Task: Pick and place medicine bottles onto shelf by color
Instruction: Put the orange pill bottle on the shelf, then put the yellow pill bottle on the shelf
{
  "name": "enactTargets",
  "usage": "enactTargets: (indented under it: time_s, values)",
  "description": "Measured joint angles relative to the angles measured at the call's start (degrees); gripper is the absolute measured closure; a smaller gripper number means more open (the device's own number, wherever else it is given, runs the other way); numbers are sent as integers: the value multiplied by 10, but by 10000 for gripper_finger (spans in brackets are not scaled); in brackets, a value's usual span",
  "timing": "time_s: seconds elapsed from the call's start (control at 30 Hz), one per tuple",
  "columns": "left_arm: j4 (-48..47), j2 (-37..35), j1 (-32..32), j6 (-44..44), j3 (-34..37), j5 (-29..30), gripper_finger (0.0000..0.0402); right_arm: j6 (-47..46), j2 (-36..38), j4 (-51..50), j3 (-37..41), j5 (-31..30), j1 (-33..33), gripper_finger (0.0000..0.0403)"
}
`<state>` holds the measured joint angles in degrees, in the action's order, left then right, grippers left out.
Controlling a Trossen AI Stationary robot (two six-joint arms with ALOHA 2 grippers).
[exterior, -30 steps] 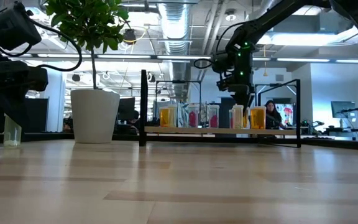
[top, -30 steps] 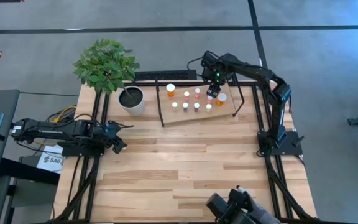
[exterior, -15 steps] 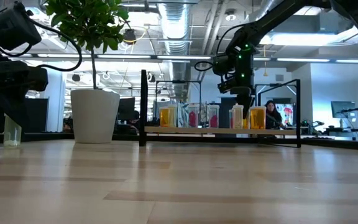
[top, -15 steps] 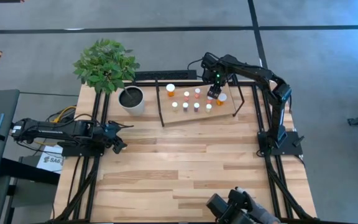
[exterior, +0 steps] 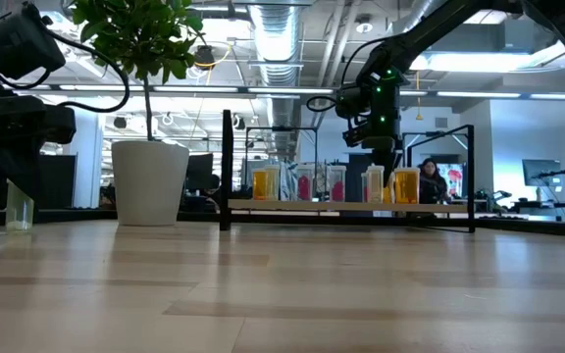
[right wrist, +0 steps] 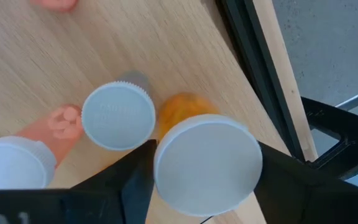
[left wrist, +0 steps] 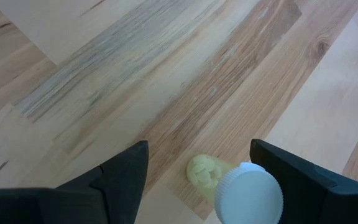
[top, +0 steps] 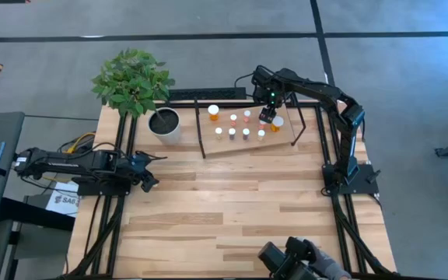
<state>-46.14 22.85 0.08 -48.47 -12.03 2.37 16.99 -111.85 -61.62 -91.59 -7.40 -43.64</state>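
Right gripper [top: 267,117] above right end of shelf [top: 243,145], fingers spread to both sides of large orange bottle [right wrist: 207,163] with white cap; not clamped on it, as far as wrist view shows. Other medicine bottles [top: 232,126] stand upright on shelf in two rows (orange, pinkish-red, pale). Left gripper [top: 148,180] waits at left table edge, fingers apart; pale bottle [left wrist: 247,196] stands between them, grip not clear. Plant pot [top: 166,124] beside shelf.
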Motion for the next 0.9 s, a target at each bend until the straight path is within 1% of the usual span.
enactTargets:
  time_s: [0.23, 0.37, 0.47, 0.6, 0.9]
  values:
    - [0, 0, 0, 0, 0, 0, 135, -2, 0, 0, 0, 0, 0, 82]
    - [0, 0, 0, 0, 0, 0, 135, -24, 0, 0, 0, -7, 0, 49]
    - [0, 0, 0, 0, 0, 0, 135, -33, 4, -8, 0, -9, -3, 31]
    - [0, 0, 0, 0, 0, 0, 135, -48, 5, -37, -25, -9, -6, 24]
    - [0, 0, 0, 0, 0, 0, 135, -76, 5, -100, -71, -6, -6, 23]
